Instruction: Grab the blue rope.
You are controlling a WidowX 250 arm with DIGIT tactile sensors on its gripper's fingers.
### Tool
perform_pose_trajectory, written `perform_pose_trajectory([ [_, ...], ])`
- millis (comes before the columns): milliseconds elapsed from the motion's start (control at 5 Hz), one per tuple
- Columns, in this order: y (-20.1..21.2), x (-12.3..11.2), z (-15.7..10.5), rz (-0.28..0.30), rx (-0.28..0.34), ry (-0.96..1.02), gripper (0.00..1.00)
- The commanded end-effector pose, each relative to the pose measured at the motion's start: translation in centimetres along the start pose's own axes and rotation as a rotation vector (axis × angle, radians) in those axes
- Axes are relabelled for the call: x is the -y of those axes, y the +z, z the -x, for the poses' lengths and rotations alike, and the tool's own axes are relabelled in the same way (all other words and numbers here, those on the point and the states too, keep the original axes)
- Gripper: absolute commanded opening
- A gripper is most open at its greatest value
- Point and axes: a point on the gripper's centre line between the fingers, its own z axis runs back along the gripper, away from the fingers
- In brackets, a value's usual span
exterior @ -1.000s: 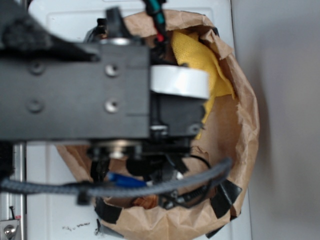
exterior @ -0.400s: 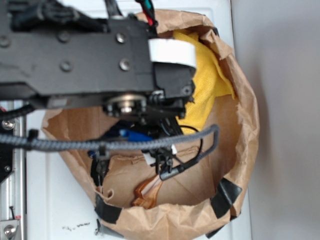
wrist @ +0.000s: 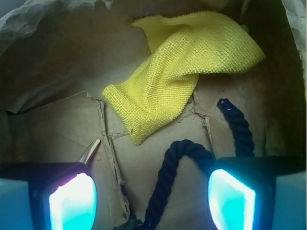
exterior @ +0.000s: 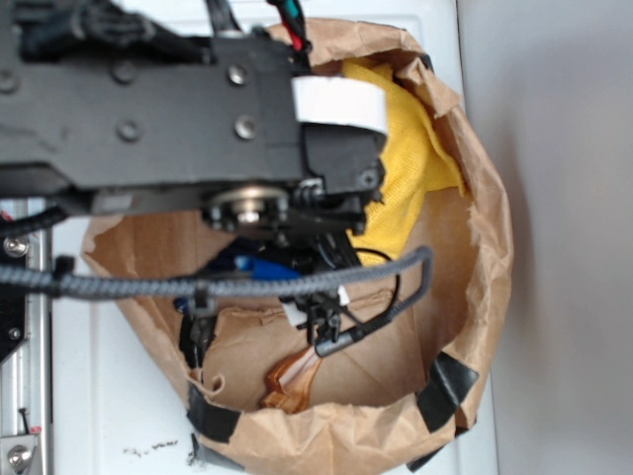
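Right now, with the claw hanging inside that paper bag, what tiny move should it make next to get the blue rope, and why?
Probably lower straight down. The gripper is open, and the blue rope curves up between its fingers but lies below them on the bag floor.

White tabletop [exterior: 89, 396] beside a plain grey wall [exterior: 574, 237]

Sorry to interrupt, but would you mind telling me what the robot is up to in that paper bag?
The WidowX arm is reaching down into a brown paper bag to grab the blue rope. In the wrist view the gripper is open, its fingers either side of a bend in the rope, which lies curved on the bag's floor and passes behind the right finger. Nothing is gripped yet. A yellow cloth lies crumpled beyond the rope, apart from it.
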Motion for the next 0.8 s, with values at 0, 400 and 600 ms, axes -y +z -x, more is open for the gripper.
perform_pose_trajectory([
  [0, -3.7, -1.5, -0.1, 0.013, -0.044, 0.267, 1.0],
  [400, -6.3, -2.9, 1.6, 0.066, -0.007, 0.343, 1.0],
  [600, -8.0, -3.1, 1.8, 0.066, 0.011, 0.343, 1.0],
])
